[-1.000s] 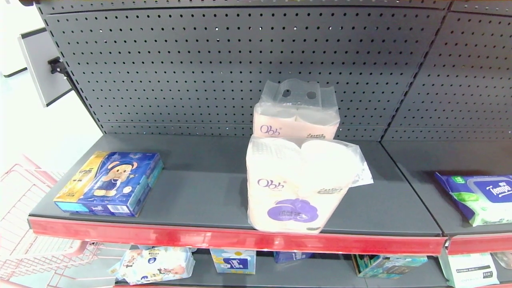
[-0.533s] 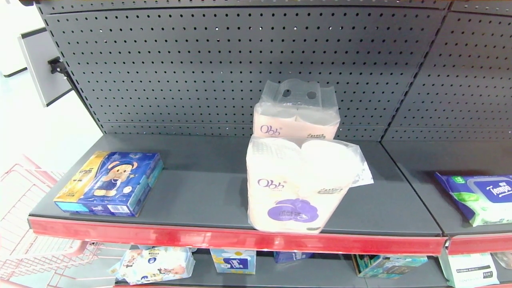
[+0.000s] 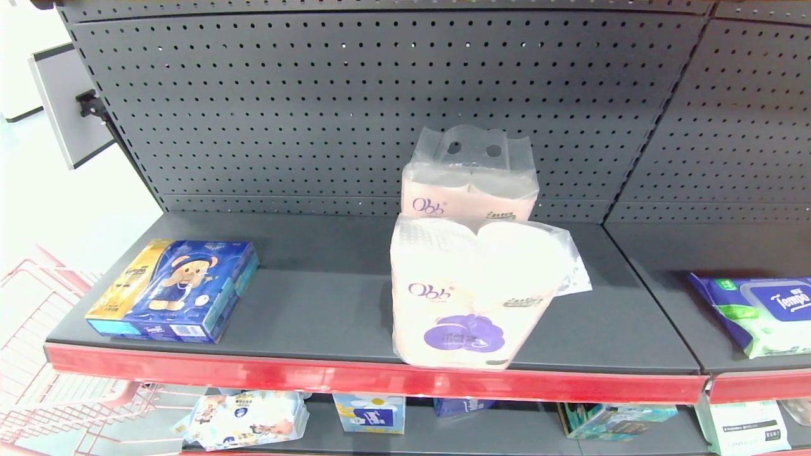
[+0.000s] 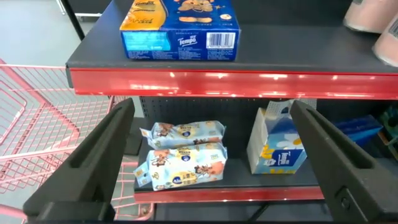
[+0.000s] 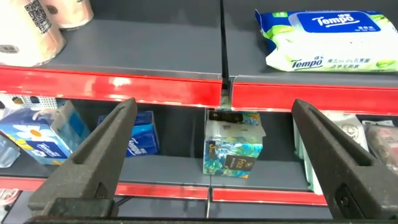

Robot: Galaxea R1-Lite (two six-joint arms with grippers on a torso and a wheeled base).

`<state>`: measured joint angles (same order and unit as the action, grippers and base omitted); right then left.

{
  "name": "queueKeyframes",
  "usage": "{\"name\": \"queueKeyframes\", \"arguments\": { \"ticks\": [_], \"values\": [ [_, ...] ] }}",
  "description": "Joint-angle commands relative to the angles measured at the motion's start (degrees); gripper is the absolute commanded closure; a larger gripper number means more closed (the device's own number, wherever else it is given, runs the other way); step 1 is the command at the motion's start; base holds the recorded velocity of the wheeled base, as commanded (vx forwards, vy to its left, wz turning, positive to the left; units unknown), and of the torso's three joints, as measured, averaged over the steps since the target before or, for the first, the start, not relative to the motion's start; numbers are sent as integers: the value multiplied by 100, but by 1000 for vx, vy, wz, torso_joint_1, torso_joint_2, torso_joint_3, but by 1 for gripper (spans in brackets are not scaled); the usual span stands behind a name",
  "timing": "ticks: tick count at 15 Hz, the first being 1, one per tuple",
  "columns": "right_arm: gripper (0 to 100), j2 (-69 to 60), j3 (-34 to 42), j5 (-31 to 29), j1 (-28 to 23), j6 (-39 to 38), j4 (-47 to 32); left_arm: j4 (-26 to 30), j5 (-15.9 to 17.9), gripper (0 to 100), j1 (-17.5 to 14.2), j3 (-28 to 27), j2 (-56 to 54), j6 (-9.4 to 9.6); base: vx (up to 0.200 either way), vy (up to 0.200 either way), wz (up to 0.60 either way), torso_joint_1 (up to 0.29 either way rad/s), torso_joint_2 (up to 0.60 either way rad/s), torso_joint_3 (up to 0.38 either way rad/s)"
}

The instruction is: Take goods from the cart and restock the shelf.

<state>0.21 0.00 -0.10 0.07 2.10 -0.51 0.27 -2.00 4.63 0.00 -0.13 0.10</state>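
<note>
A grey sign panel [image 3: 63, 107] hangs from a black bracket [image 3: 90, 104] at the far left. Far to the right, a blue-and-green wet-wipes pack [image 3: 757, 313] lies flat. One tier down, a white-and-blue tissue carton [image 4: 277, 148] stands near two stacked soft tissue packs [image 4: 183, 167], and a teal patterned box [image 5: 233, 149] stands upright.

The left gripper [image 4: 211, 109] is spread wide, its two dark fingers [image 4: 93, 162] well apart on either side of the gap, tips pointing forward and roughly level. The right gripper [image 5: 214, 104] has the same pose: fingers [image 5: 336, 165] far apart, angled tips ahead of the wrist, jaws gaping. Each finger's flat inner face turns toward its partner.
</note>
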Motion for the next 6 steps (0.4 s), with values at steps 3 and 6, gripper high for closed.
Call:
{"name": "queueKeyframes", "arguments": {
  "ticks": [3,6],
  "values": [
    [0,-3,0,-25,1,1,-2,0,-2,0,3,0,13,-1,0,0,0,0,0,0],
    [0,-3,0,-25,1,-8,-2,0,-2,0,3,0,13,-1,0,0,0,0,0,0]
  ]
}}
